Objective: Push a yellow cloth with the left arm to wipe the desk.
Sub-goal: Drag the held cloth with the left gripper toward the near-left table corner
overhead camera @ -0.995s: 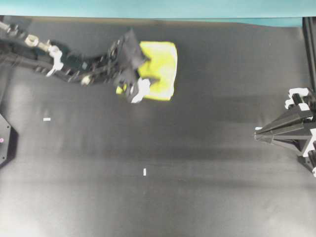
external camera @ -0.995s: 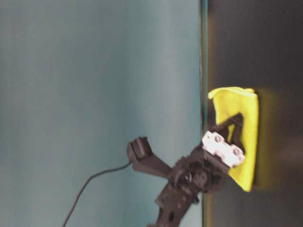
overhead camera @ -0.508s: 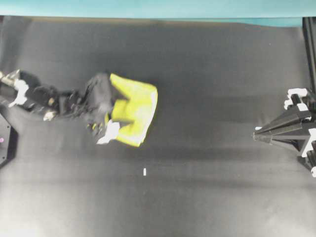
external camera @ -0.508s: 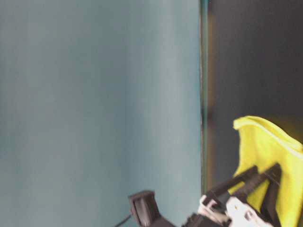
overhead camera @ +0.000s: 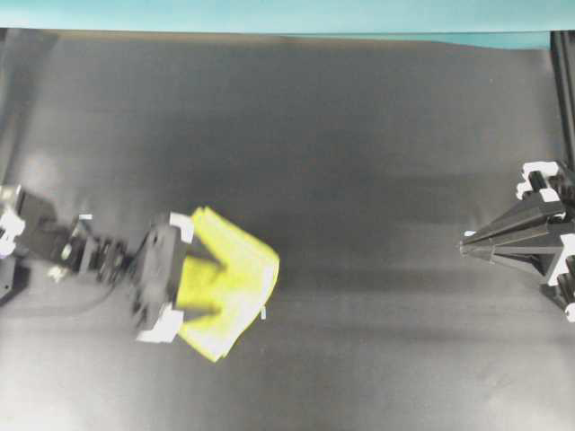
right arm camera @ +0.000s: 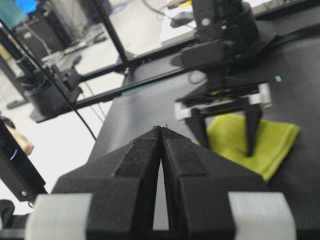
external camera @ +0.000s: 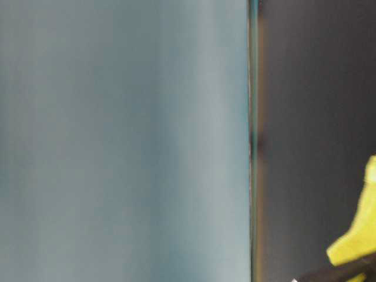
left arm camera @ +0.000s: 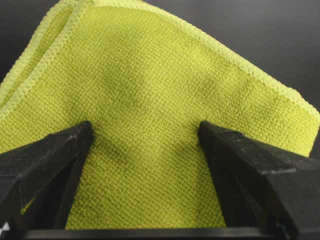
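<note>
Black counter [overhead camera: 377, 180] fills the scene, with the yellow cloth [overhead camera: 229, 283] lying at its near left. The left end effector [left arm camera: 145, 135], fingers spread, presses down on the cloth mid-wipe, while the right end effector [right arm camera: 161, 131] rests clenched far right. Next I'd expect another push, keeping downward pressure.

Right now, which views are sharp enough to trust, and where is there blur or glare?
Left wrist view: crisp weave on the yellow cloth. Overhead view: left end effector soft, slight sheen on the desk. Table-level view: blurred, mostly blank backdrop. Right wrist view: right end effector close and soft.
</note>
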Motion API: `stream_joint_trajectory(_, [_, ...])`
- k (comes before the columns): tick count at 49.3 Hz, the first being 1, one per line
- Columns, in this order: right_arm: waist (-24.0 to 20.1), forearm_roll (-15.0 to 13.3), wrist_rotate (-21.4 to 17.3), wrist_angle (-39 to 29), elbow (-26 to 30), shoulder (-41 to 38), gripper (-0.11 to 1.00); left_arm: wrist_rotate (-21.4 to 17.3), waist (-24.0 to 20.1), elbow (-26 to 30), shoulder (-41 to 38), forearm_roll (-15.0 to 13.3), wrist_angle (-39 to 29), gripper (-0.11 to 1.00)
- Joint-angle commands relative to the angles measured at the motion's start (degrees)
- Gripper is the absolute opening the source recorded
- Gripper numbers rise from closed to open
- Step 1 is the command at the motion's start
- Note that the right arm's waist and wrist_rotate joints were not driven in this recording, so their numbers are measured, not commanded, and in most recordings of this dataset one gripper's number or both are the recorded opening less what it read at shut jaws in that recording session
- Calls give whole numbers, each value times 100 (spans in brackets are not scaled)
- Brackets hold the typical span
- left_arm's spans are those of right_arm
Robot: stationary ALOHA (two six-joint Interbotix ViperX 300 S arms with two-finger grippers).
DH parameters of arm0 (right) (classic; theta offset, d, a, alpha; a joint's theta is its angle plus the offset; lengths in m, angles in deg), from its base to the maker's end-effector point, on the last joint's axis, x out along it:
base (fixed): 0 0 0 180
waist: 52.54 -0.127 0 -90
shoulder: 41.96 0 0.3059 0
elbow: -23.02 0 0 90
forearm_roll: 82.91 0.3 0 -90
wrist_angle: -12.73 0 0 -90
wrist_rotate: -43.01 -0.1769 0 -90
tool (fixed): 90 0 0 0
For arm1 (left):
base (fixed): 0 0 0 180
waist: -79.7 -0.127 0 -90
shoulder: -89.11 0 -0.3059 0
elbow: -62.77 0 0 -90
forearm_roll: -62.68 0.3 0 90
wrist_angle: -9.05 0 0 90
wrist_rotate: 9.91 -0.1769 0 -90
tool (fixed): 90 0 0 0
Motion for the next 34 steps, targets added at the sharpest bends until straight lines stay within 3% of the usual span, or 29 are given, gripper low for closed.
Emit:
stream_joint_trajectory(1, [0,18,0,53,53,-53,1,237,466,-70,79,18,-79,85])
stream_joint_trajectory(16, [-9,35,0,70,53,-70,1,993,1459,-193,422,18,-211,85])
stream_joint_trajectory(34, [0,35,0,70,53,-53,1,984,1617,-132,483,18,-281,85])
